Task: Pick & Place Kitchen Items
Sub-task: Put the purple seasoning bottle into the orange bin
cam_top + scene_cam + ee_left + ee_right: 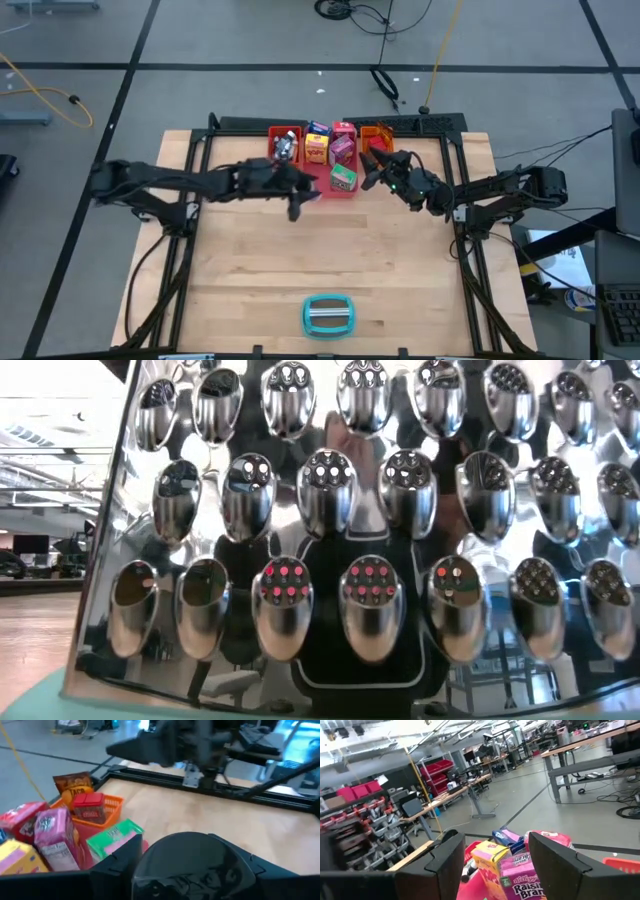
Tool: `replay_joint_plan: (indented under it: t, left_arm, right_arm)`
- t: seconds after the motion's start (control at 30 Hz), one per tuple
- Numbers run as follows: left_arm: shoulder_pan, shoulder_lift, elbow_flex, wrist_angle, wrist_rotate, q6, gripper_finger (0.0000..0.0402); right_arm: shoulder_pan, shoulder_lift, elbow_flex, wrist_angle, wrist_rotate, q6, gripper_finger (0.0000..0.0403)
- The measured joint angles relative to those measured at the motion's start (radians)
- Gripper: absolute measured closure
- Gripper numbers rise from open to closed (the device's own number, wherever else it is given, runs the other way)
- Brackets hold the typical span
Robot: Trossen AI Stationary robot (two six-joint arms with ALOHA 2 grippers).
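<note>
Kitchen items [330, 150] crowded in trays [322, 190] at table's far edge, btw both arms. Pink box [522, 877]: light cardboard, crushable; grip flat sides. Green box [344, 179] lowest. Right gripper [495, 862] part open, empty, facing boxes. Left gripper [297, 208] beside trays; can't tell.

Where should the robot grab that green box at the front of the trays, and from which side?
Probably from above, across its narrow sides. The green box lies tilted at the near end of the pink tray, with the pink box crowding its far side; only its top, table-facing end and left side look free. The left gripper is nearer.
</note>
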Motion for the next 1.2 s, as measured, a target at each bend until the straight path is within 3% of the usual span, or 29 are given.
replay_joint_plan:
  t: [0.17,0.33,0.5,0.7,0.83,1.2]
  left_arm:
    - [0.051,0.132,0.117,-0.005,0.035,0.005,0.02]
    - [0.079,0.228,0.231,-0.004,0.124,-0.009,0.0175]
    - [0.088,0.282,0.36,-0.127,0.127,0.046,0.0213]
    - [0.104,0.292,0.431,-0.269,0.116,0.059,0.0288]
    - [0.106,0.254,0.43,-0.366,0.128,0.1,0.0322]
    - [0.087,0.136,0.431,-0.749,0.124,0.112,0.035]
  right_arm:
    - [0.008,0.0,0.0,0.013,-0.096,0.002,0.0193]
    - [0.01,-0.005,0.0,0.093,-0.431,-0.05,0.0193]
    - [0.014,-0.008,0.0,0.119,-0.659,-0.028,0.0193]
    - [0.015,-0.01,0.0,0.069,-0.684,-0.023,0.0193]
    - [0.025,-0.01,0.0,-0.007,-0.789,0.002,0.0193]
    - [0.094,-0.01,0.001,-0.137,-0.811,-0.011,0.0193]
